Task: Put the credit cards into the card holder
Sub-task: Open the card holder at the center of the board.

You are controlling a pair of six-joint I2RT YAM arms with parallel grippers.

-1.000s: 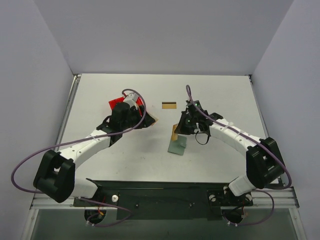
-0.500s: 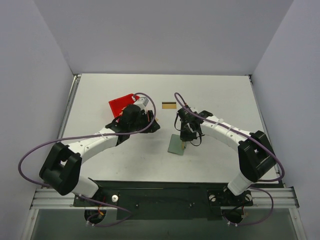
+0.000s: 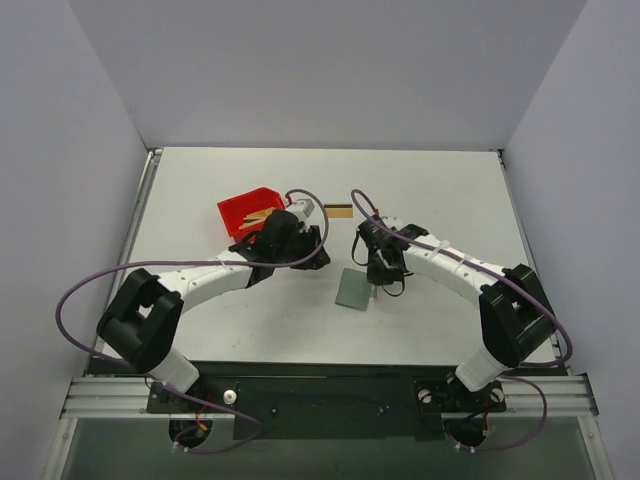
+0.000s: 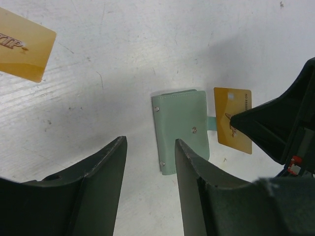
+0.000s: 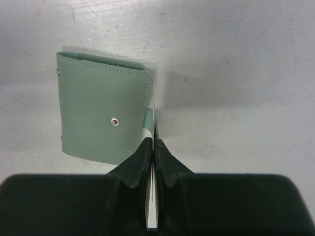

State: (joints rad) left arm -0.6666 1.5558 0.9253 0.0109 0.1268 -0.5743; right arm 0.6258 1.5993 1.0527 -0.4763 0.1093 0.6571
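The card holder (image 3: 353, 290) (image 4: 181, 129) (image 5: 101, 115) lies folded shut on the table, snap side up, a small grey-green wallet. My right gripper (image 3: 377, 278) (image 5: 155, 142) is shut on a gold credit card (image 4: 234, 118) (image 5: 155, 115), held on edge at the holder's right side by its tab. My left gripper (image 3: 312, 256) (image 4: 150, 147) hangs open and holds nothing, just left of the holder. A second gold card (image 3: 338, 211) (image 4: 22, 44) lies flat further back on the table.
A red bin (image 3: 238, 207) stands at the back left behind my left arm, with tan cards (image 3: 262, 213) in it. Grey walls close in the table on three sides.
My left arm has swung right from over the red bin toward the card holder, its jaws a little narrower. My right gripper has shifted with its card to the holder's right edge.
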